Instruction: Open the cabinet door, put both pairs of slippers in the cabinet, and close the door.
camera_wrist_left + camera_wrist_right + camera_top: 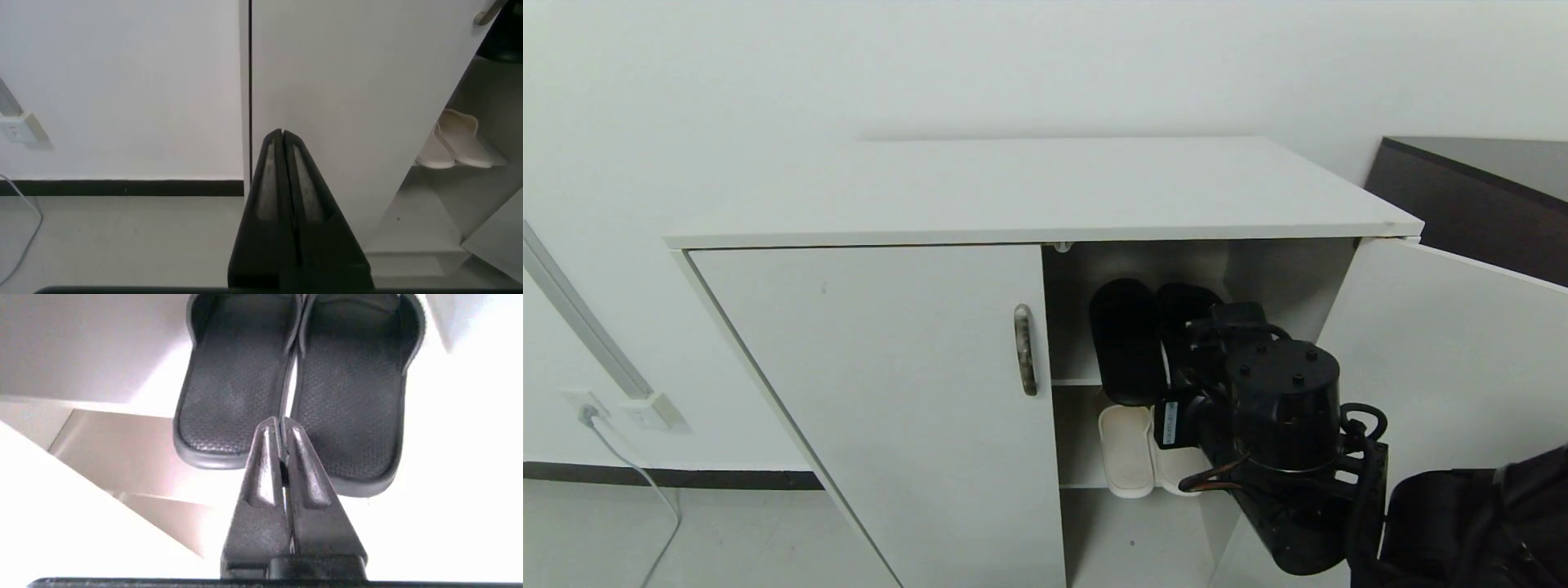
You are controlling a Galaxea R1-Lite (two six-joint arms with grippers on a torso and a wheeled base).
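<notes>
Your left claw [282,135] hangs with its fingers pressed together, holding nothing, in front of the cabinet's [1045,196] shut left door [866,392]. Leave it parked there, clear of the handle [1024,349]. Right of that door, the black slippers [1127,343] lie side by side on the upper shelf, heels jutting slightly past its front edge. The white slippers [1125,451] sit on the shelf below, so I judge the loading done and the closing due. Your right claw [283,425] is together too, its tips over the seam between the black heels. Draw it straight back and level so it drags neither slipper off, then come round the outer face of the open right door [1445,351] and push near its free edge. A small white label [1168,425] on the right wrist carries print too small to read, and nothing else bears legible writing.
</notes>
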